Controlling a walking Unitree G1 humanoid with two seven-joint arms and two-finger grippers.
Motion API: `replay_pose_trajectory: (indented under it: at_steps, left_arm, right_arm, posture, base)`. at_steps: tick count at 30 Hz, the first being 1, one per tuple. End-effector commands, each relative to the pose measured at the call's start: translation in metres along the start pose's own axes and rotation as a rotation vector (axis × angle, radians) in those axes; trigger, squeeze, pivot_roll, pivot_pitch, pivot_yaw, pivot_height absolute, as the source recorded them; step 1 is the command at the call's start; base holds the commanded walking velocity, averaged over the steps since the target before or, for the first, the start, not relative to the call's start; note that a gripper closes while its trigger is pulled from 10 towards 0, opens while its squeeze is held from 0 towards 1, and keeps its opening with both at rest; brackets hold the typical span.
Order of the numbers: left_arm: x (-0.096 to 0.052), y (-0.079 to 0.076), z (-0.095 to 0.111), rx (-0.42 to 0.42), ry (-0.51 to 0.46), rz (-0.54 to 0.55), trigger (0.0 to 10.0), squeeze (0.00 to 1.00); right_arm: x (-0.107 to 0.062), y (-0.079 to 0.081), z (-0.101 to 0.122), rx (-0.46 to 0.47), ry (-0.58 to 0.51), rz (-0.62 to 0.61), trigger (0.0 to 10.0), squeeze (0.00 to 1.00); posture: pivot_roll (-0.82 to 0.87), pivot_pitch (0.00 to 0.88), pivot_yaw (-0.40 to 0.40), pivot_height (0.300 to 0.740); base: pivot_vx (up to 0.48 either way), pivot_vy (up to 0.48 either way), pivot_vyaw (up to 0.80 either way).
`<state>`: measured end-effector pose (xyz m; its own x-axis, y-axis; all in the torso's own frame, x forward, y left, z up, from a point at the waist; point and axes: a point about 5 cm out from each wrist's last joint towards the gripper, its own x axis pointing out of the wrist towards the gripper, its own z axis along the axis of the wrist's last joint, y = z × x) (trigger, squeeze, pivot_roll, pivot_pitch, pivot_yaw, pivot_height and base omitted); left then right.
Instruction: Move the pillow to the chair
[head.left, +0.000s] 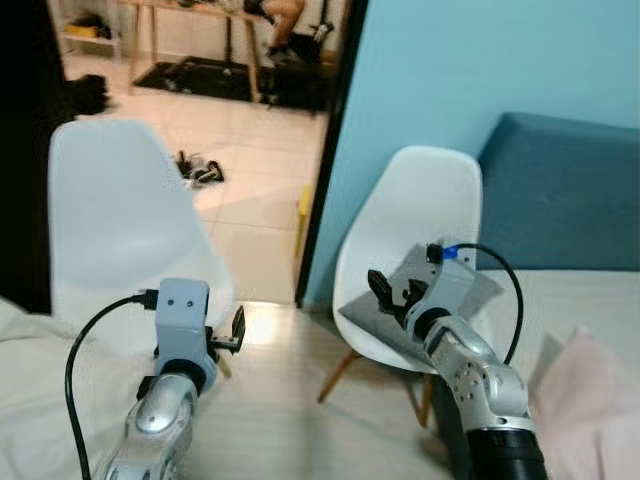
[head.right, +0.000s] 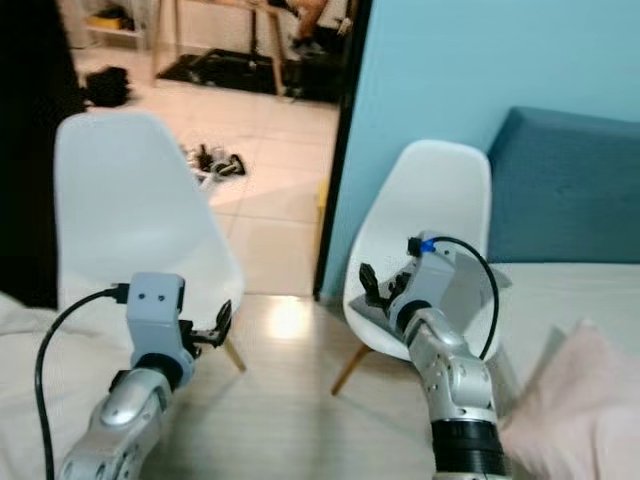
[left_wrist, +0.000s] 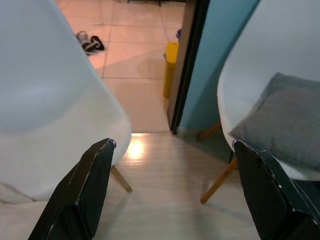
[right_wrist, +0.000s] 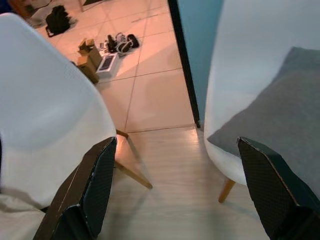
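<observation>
Grey pillow (right_wrist: 280, 107) lies on the seat of the right white chair (head.left: 415, 215), so the task looks done. Both the left gripper (head.left: 232, 335) and the right gripper (head.left: 392, 296) are spread apart, holding nothing. Risk: the right gripper, hovering near, could nudge the pillow off the seat's edge.
</observation>
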<state>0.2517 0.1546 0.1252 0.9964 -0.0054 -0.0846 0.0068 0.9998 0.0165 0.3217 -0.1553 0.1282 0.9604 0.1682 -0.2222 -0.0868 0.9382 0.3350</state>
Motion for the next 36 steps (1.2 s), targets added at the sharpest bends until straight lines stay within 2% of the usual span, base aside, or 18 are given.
replay_pose_trajectory:
  at_steps: [1, 19, 20, 21, 22, 25, 29, 32, 36]
  left_arm:
    - [0.001, -0.004, -0.002, -0.009, 0.003, -0.023, 10.0, 0.00]
    - [0.001, -0.002, 0.000, -0.016, -0.026, -0.026, 10.0, 0.00]
    - [0.000, 0.000, 0.000, -0.021, -0.027, -0.013, 10.0, 0.00]
    - [-0.001, 0.004, -0.001, -0.034, -0.026, 0.015, 10.0, 0.00]
    - [-0.001, 0.004, -0.001, -0.034, -0.026, 0.015, 10.0, 0.00]
    - [-0.004, 0.010, -0.003, -0.033, -0.024, 0.050, 10.0, 0.00]
    - [-0.005, 0.012, -0.003, -0.030, -0.022, 0.060, 10.0, 0.00]
    - [-0.008, 0.018, -0.007, -0.013, -0.010, 0.087, 10.0, 0.00]
    - [-0.008, 0.019, -0.007, -0.008, -0.007, 0.090, 10.0, 0.00]
  right_arm:
    - [-0.001, -0.007, 0.000, 0.012, 0.006, -0.027, 10.0, 0.00]
    - [-0.001, -0.006, 0.000, 0.003, 0.005, -0.020, 10.0, 0.00]
    - [-0.002, -0.005, 0.001, -0.024, 0.000, -0.010, 10.0, 0.00]
    - [-0.005, -0.003, 0.000, -0.120, -0.011, 0.025, 10.0, 0.00]
    - [-0.005, -0.003, 0.000, -0.120, -0.011, 0.025, 10.0, 0.00]
    - [-0.011, -0.001, -0.003, -0.212, -0.022, 0.081, 10.0, 0.00]
    - [-0.013, 0.000, -0.004, -0.227, -0.030, 0.101, 10.0, 0.00]
    - [-0.027, 0.001, -0.011, -0.376, -0.047, 0.173, 10.0, 0.00]
    - [-0.032, -0.007, -0.019, -0.377, -0.039, 0.159, 10.0, 0.00]
  posture:
    - [-0.05, 0.000, -0.124, 0.740]
    - [-0.06, 0.000, -0.121, 0.740]
    - [-0.06, 0.000, -0.121, 0.740]
    - [-0.06, 0.000, -0.119, 0.740]
    - [-0.06, 0.000, -0.119, 0.740]
    - [-0.06, 0.000, -0.116, 0.740]
    - [-0.06, 0.000, -0.116, 0.740]
    - [-0.07, 0.000, -0.109, 0.740]
    - [-0.07, 0.000, -0.109, 0.740]
  base:
    - [0.000, 0.000, -0.76]
    - [0.000, 0.000, -0.76]
    - [0.000, 0.000, -0.76]
    - [0.000, 0.000, -0.76]
    - [0.000, 0.000, -0.76]
    - [0.000, -0.194, -0.76]
    - [0.000, -0.328, -0.76]
    - [0.000, -0.406, -0.76]
    - [0.000, -0.416, -0.76]
